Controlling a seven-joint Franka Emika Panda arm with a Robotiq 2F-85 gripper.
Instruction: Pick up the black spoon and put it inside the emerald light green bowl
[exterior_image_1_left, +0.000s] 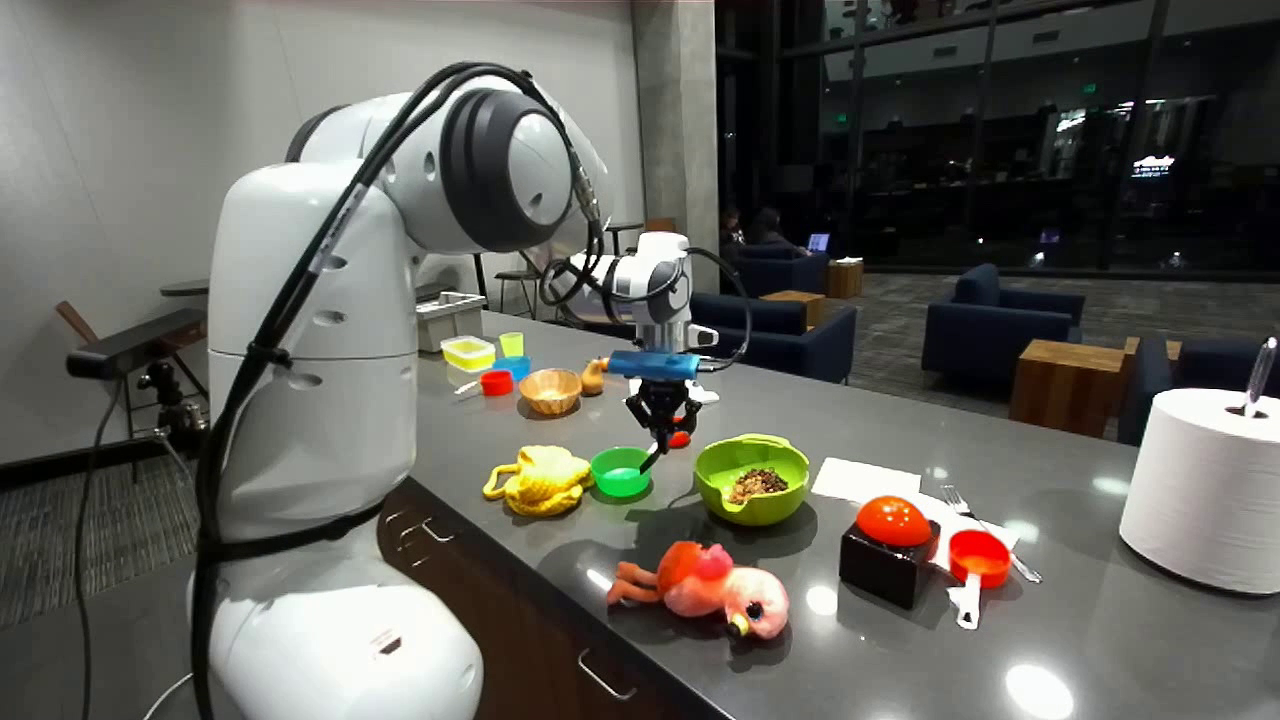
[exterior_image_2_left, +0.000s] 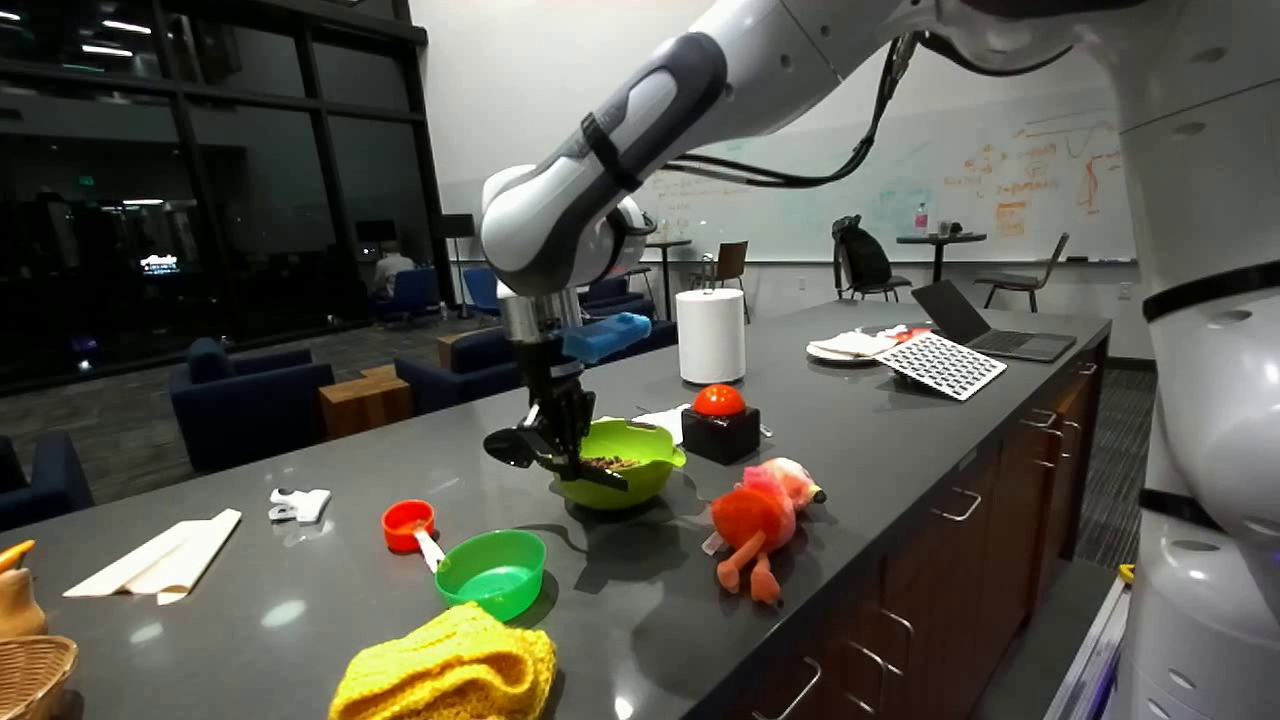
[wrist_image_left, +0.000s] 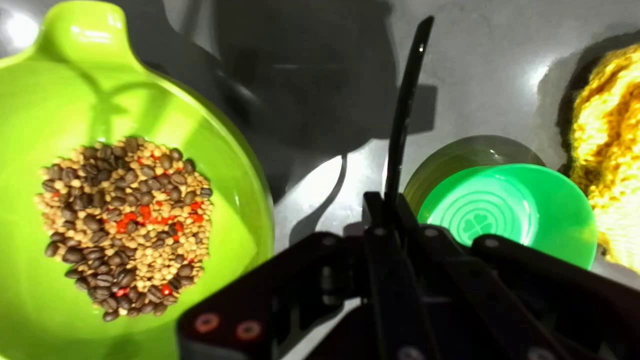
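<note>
The claw (wrist_image_left: 390, 210) is clamped on the spoon (wrist_image_left: 406, 107), which is held, apparently clear of the counter (wrist_image_left: 475, 95), between the lime bowl (wrist_image_left: 232, 215) and the green cup (wrist_image_left: 515, 212), as seen from the wrist.

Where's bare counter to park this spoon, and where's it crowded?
Free: counter between flamingo, black box and patterned white board; also between light green bowl, nearest napkin and white clip. Crowded: around the green cup, with yellow cloth and red measuring cup beside it.

wrist view | black spoon (wrist_image_left: 407, 95) part-hidden by pincer (wrist_image_left: 388, 202) | light-green bowl (wrist_image_left: 235, 200) cropped left
</note>
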